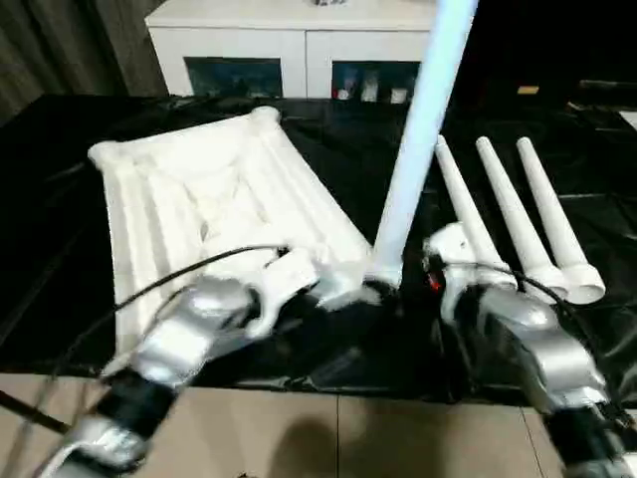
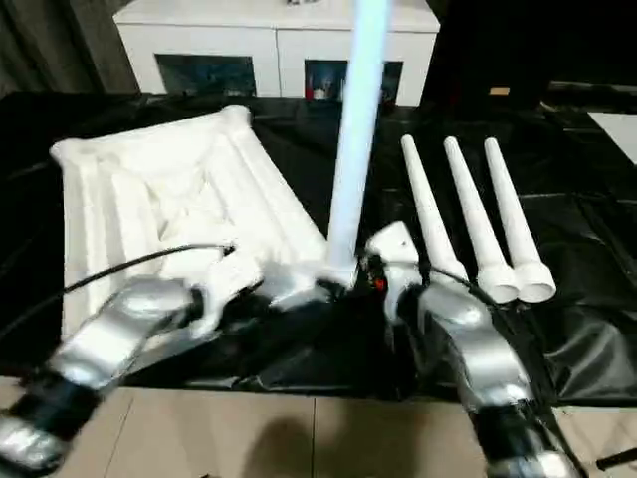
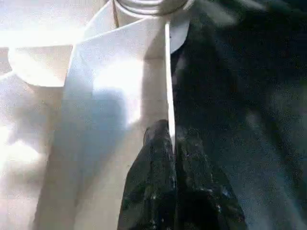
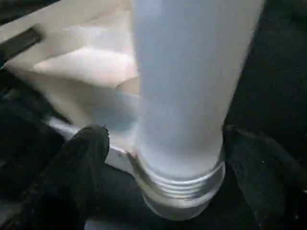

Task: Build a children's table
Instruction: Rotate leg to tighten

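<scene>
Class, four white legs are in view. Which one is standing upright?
The leg at the tabletop's near right corner, standing upright; the other three legs lie flat side by side.

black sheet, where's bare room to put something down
Free: the black sheet between the tabletop and the three loose legs, behind the standing leg; also the far left strip beside the tabletop. Crowded: the near corner, where both grippers flank the standing leg.

Left forearm [image 1: 189,334]: silver, rounded metal casing; black collar section near the elbow; white housing at the wrist; one thin black cable [image 1: 169,279] arching over it.
Right forearm [image 1: 528,349]: same silver casing, black collar, white wrist housing with a small red mark [image 1: 434,283].
Fingers [image 3: 160,187]: black, scuffed.
</scene>
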Controlling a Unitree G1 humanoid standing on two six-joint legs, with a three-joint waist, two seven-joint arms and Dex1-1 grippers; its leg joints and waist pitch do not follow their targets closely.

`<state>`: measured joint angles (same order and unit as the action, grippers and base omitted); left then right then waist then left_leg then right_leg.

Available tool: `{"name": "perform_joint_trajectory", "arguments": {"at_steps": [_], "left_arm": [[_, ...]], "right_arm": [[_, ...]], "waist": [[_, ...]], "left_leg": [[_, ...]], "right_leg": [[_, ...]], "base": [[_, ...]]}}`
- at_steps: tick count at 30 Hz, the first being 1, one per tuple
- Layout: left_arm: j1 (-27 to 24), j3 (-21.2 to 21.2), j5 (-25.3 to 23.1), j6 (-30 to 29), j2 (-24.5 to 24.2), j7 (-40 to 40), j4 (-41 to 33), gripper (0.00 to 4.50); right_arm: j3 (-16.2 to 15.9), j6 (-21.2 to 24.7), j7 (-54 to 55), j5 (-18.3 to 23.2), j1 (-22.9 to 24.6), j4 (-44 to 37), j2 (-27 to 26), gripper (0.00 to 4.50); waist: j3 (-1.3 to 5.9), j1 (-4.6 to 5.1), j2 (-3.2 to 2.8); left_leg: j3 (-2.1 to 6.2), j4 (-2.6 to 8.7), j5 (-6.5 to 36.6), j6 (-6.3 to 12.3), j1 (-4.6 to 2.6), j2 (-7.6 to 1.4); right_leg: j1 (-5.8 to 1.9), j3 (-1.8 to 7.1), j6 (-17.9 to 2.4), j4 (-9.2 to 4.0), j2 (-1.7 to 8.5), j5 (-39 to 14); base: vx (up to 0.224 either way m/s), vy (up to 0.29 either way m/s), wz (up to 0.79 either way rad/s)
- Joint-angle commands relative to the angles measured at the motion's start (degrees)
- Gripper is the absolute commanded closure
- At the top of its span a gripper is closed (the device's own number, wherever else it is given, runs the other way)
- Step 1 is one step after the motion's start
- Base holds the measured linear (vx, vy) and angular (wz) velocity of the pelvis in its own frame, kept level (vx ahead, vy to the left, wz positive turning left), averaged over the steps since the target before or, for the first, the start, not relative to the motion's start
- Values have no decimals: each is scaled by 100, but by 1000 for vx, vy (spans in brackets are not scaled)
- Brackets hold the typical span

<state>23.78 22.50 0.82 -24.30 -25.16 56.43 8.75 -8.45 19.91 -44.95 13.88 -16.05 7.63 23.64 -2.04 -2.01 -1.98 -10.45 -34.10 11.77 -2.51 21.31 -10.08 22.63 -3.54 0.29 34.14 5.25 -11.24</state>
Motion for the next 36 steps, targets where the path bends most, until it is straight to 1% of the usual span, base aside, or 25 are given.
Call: {"name": "perform_joint_trajectory", "arguments": {"at_steps": [1,2,3,4,5,6,7,8,10,13,16,17,19,22,23,24,28,29,30,31,32,33,34,35,36], "left_arm": [[-139,378,56,-136,-41,470,-102,450],[-126,379,39,-170,-121,515,-128,450],[-102,377,15,-146,-163,514,-87,450],[-101,377,15,-144,-164,514,-85,450],[-89,381,5,-122,-182,518,-55,450],[-80,381,-1,-84,-214,553,-22,450],[-78,379,-8,-74,-220,558,-14,450],[-81,372,-13,-62,-227,564,-15,450],[-85,359,0,-55,-240,578,-31,450],[-91,350,5,-77,-255,620,-64,450],[-96,359,7,-71,-259,620,-68,450],[-98,355,18,-74,-254,618,-67,450],[-102,353,27,-74,-251,626,-71,450],[-112,353,22,-74,-254,635,-79,450],[-116,352,23,-76,-252,639,-82,450],[-127,353,30,-84,-252,652,-94,450],[-130,340,23,-85,-239,619,-83,450],[-126,324,18,-85,-220,578,-62,450],[-106,290,-13,-98,-145,442,16,450],[-43,221,-94,-129,39,107,214,450],[-5,183,-141,-145,142,-83,326,450],[-5,183,-141,-145,142,-83,326,450],[207,5,-338,-286,655,-1013,817,450],[207,5,-338,-286,655,-1013,817,450],[369,-223,-376,-652,1072,-1702,1138,450]], "right_arm": [[-143,78,-261,34,21,-157,40,41],[-237,77,-393,-21,65,-202,139,41],[-301,52,-453,-58,90,-231,208,41],[-303,53,-455,-59,90,-231,210,41],[-329,64,-474,-67,92,-230,234,41],[-351,62,-526,-88,88,-221,265,41],[-362,52,-545,-106,77,-195,272,41],[-367,44,-564,-114,71,-187,282,41],[-347,59,-588,-91,49,-158,281,41],[-353,83,-637,-83,22,-104,299,78],[-393,75,-653,-105,22,-76,298,101],[-388,73,-642,-108,19,-63,285,101],[-360,76,-646,-110,9,-35,254,123],[-363,81,-665,-107,13,-35,249,155],[-361,84,-664,-103,14,-29,246,155],[-361,86,-668,-97,19,-16,242,171],[-341,102,-533,-133,25,87,179,180],[-328,98,-426,-178,17,156,140,180],[-280,95,-82,-311,-27,368,19,180],[-166,135,463,-450,-115,693,-208,180],[-103,167,716,-493,-159,840,-323,181],[-103,167,716,-493,-159,840,-323,181],[241,245,1724,-492,-329,1296,-860,181],[241,245,1724,-492,-329,1296,-860,181],[429,284,2367,-515,-452,1562,-1177,181]], "waist": [[279,-2,3],[273,2,7],[268,-19,30],[261,-29,29],[255,-28,31],[244,-24,47],[248,-21,49],[254,-18,50],[273,-10,59],[293,-15,63],[300,-26,70],[299,-31,67],[290,-33,78],[286,-36,68],[286,-36,67],[289,-34,66],[300,-31,66],[299,-29,68],[293,-19,57],[273,-1,55],[253,23,63],[222,48,63],[228,67,69],[198,81,76],[194,110,89]], "left_leg": [[85,435,972,376,-102,-323],[78,440,1006,349,-106,-321],[73,447,1042,307,-114,-323],[64,449,1094,255,-128,-322],[66,457,1111,231,-121,-323],[67,472,1178,186,-114,-321],[67,474,1239,138,-117,-316],[68,471,1225,127,-116,-315],[69,454,1018,165,-101,-309],[59,419,712,301,-91,-298],[53,402,601,398,-92,-297],[53,401,594,407,-93,-298],[51,407,670,408,-93,-302],[52,413,796,347,-106,-302],[54,415,806,337,-107,-304],[56,415,792,321,-104,-303],[56,401,663,354,-94,-296],[55,401,666,358,-93,-294],[52,403,693,338,-95,-292],[52,420,869,275,-97,-291],[49,435,1004,206,-91,-288],[72,476,1402,25,-94,-273],[67,455,1673,-108,-160,-276],[66,470,1781,-168,-175,-263],[92,490,2028,-276,-189,-261]], "right_leg": [[-246,244,-1566,-318,286,-477],[-237,247,-1572,-322,281,-516],[-235,251,-1558,-332,285,-615],[-223,261,-1532,-341,288,-696],[-228,267,-1516,-345,290,-732],[-236,272,-1472,-357,293,-861],[-241,283,-1422,-362,302,-981],[-242,286,-1408,-359,302,-977],[-256,288,-1414,-331,298,-711],[-269,285,-1492,-291,295,-331],[-275,282,-1555,-277,297,-219],[-274,281,-1559,-278,297,-224],[-270,280,-1559,-291,297,-353],[-262,282,-1518,-308,295,-558],[-262,283,-1512,-308,295,-573],[-266,283,-1507,-303,295,-552],[-274,281,-1536,-280,293,-350],[-274,280,-1539,-282,291,-352],[-261,281,-1549,-287,293,-406],[-246,282,-1539,-317,293,-635],[-236,282,-1519,-340,285,-831],[-234,268,-1381,-389,287,-1478],[-203,297,-1248,-436,306,-1873],[-162,308,-1198,-468,296,-2046],[-168,299,-1066,-498,293,-2438]], "base": [[0,0,0],[0,0,0],[0,0,0],[0,0,0],[0,0,0],[0,0,0],[0,0,0],[0,0,0],[0,0,0],[0,0,0],[0,0,0],[0,0,0],[0,0,0],[0,0,0],[0,0,0],[0,0,0],[0,0,0],[0,0,0],[0,0,0],[0,0,0],[-58,-3,-4],[-53,-2,-4],[0,0,0],[0,0,0],[0,0,0]]}}
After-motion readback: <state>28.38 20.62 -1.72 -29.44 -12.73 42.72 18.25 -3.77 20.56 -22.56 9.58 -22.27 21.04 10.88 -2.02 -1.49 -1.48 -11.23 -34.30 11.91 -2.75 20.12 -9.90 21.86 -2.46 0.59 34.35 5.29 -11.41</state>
